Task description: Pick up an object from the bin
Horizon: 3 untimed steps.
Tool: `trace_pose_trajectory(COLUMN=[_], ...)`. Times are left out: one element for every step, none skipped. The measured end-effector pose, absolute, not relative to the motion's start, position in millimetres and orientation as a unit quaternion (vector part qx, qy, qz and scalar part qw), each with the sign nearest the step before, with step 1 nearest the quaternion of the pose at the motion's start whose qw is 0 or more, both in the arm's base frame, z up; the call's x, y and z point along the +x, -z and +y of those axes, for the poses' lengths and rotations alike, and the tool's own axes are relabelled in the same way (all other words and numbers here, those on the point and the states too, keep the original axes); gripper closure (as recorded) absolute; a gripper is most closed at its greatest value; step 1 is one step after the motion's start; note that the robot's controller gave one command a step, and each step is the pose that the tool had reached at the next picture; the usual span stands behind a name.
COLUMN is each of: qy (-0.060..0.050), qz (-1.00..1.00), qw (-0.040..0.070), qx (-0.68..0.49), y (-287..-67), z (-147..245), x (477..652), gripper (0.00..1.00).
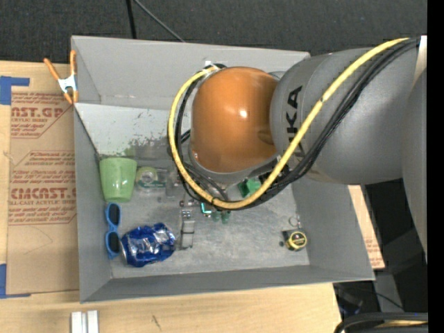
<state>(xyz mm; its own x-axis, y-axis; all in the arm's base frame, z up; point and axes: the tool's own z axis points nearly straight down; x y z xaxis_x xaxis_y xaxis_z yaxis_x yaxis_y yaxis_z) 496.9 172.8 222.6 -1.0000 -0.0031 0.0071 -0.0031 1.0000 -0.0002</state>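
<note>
Closest to the lens is the arm's orange cover (232, 120), a glossy dome ringed by yellow and black cables (179, 127). Beside it, on the grey arm housing (361, 116), the black letters "KA" can be read; the rest of the word is hidden behind a cable.

Below the cover, the gripper (186, 233) reaches down to the bin floor in the front left part of the bin (89, 207). Whether it is spread or pressed together cannot be told, and nothing can be seen pinched in it.

Just to its left, close to or touching it, lies a crushed blue can (148, 245), on its side near the front wall. It carries white printing, but no word of it can be read.

Left of the can, a pair of blue sunglasses (111, 229) lies along the left wall. Above them stands a pale green cup (116, 177), tipped on its side with its mouth toward the back. Right of the cup is a small clear item (148, 179) whose kind cannot be told.

Well apart, toward the front right corner, sits a small round black-and-yellow thing (295, 239) with a thin loop at its top; any label on it is too small to read.
</note>
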Motion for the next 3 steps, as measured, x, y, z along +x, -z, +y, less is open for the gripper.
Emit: trace_pose_trajectory(qy=[0.0, -0.001, 0.0], qz=[-1.0, -0.985, -0.985], qw=[0.004, 0.002, 0.001], qx=[0.031, -0.172, -0.172], y=[-102.9, -68.3, -69.3], z=[247.8, 237.1, 237.3], x=[507.5, 494.4, 495.3], gripper=[0.0, 0.0, 1.0])
